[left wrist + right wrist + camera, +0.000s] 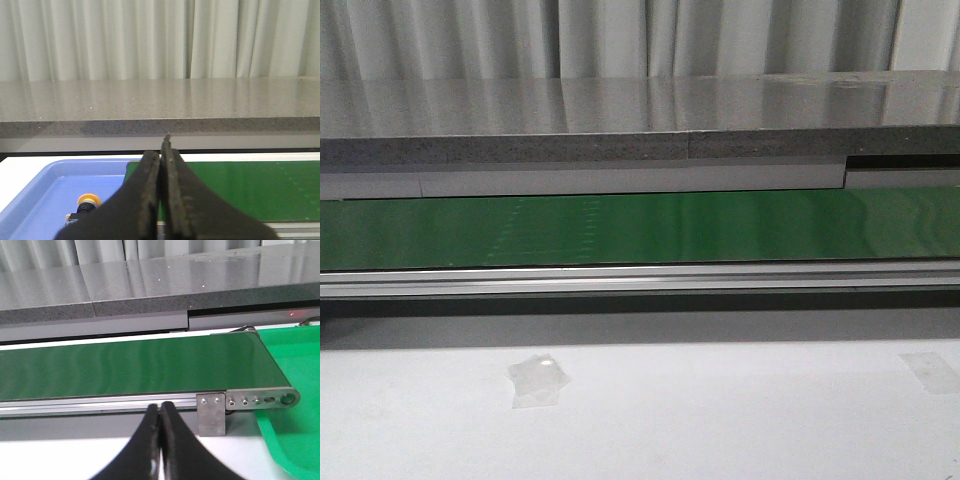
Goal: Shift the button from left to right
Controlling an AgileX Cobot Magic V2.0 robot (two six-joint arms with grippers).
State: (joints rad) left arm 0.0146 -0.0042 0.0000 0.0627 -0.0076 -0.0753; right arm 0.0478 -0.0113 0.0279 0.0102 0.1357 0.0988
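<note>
**Button: Location and Condition**

The button point(88, 204) is visible in the left wrist view only. It has a round yellow-orange cap on a dark body with a bluish-grey detail at its side. It lies inside the blue tray point(40, 192), on the tray floor, apart from the tray walls and beside the end of the green belt point(250, 190). Its lower portion is hidden, so its exact tilt cannot be determined. Nothing is touching or holding it.
</note>
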